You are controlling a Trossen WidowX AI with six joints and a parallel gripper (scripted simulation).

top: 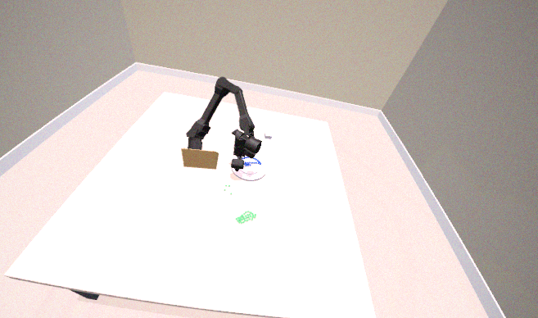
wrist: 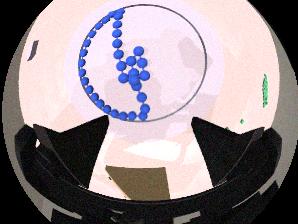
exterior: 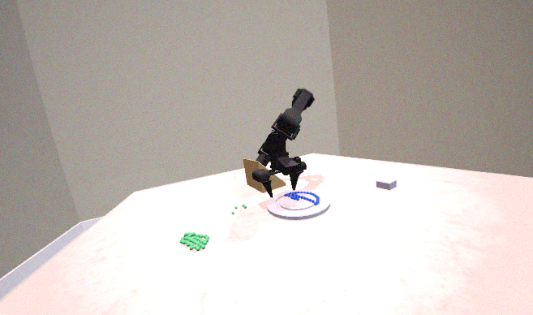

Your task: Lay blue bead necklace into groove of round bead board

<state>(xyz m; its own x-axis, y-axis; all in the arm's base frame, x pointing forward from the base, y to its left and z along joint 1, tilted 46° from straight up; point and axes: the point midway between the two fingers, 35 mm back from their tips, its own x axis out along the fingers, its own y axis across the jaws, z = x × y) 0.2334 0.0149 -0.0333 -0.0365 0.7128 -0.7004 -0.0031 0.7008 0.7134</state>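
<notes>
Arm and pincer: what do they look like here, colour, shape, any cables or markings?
The arm is matte black throughout, built of slim, boxy links joined by chunkier blocks at the joints. The pincer is equally dark, with two fingers that taper to sharp points; in the wrist view they show as dark wedges. No cables, labels or coloured markings can be made out at this resolution.
</notes>
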